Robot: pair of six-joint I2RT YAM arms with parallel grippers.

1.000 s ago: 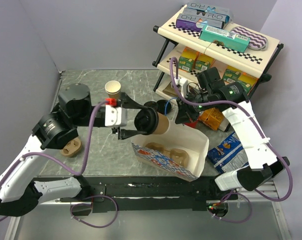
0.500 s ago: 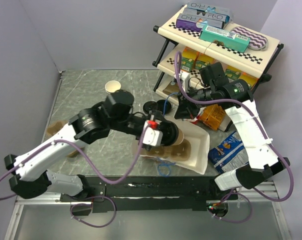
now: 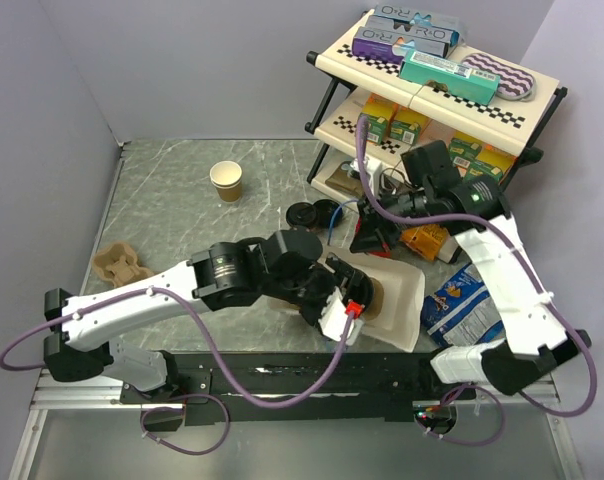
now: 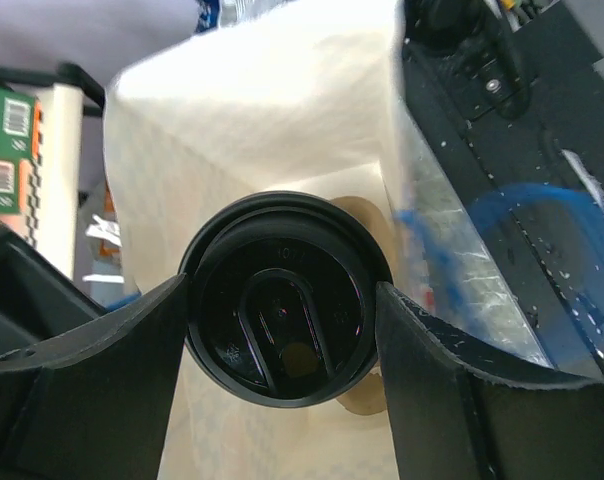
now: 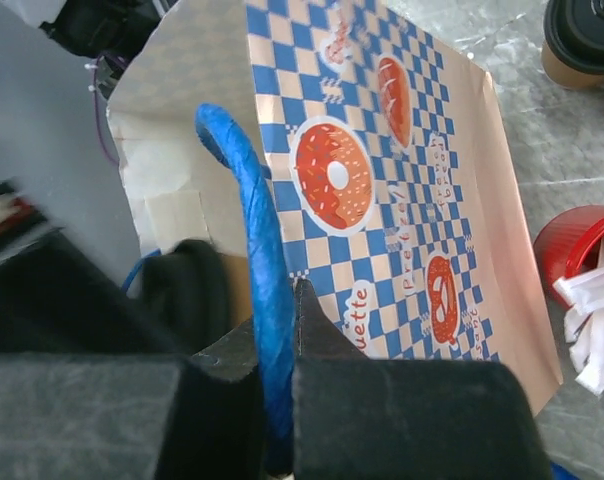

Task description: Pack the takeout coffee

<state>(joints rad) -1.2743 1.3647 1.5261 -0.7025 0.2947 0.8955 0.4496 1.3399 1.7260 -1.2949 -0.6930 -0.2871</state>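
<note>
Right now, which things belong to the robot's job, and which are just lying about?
Job: lidded coffee cup in left hand; second lidded cup; paper bag, handle pinched by right hand.
Lying about: lidless cup, cardboard cup carrier, red cup of stirrers, snack shelf.

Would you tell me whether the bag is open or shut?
Open: the bag shows its white inside from above; the right gripper pinches its blue handle.

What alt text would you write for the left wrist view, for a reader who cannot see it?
The left gripper holds a black-lidded cup between its two fingers, the lid facing the camera. Behind the cup is the white inside of an open paper bag.
</note>
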